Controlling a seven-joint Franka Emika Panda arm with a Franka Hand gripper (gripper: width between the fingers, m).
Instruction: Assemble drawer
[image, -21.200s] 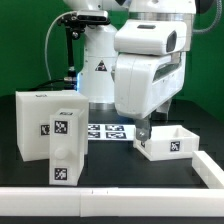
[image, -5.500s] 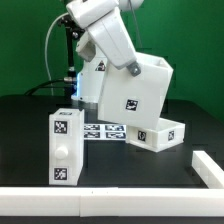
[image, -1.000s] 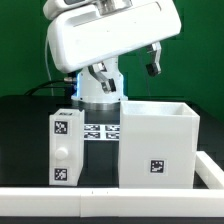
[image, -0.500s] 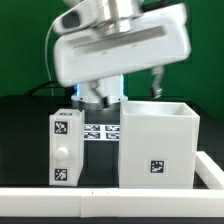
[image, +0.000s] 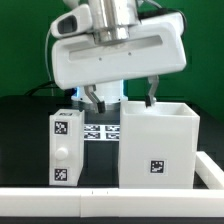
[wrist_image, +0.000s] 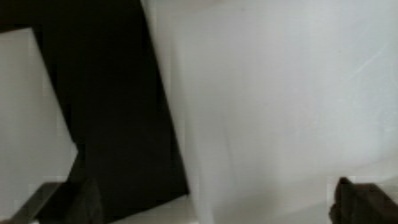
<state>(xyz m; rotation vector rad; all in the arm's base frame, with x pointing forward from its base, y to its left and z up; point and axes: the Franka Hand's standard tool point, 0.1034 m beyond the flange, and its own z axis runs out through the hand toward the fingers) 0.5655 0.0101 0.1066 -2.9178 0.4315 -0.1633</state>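
The drawer's large white box casing (image: 158, 145) stands on the black table at the exterior view's right, open side up, with a square tag on its front. A smaller knobbed tray (image: 65, 148) stands on end at the left, with tags on its front. My gripper (image: 123, 100) hangs open and empty just above the casing's far left rim, one finger (image: 150, 96) over the casing and the other outside it. In the wrist view my gripper (wrist_image: 214, 205) shows dark fingertips (wrist_image: 71, 200) wide apart, over a white casing wall (wrist_image: 267, 100) and a dark gap.
The marker board (image: 100, 132) lies flat between the tray and the casing. A white rail (image: 100, 198) runs along the table's front edge and another rail (image: 210, 165) along the right. The arm's base stands behind.
My gripper has come down towards the casing's top rim and shifted a little. It stays open. The casing and the tray have not moved in the last second.
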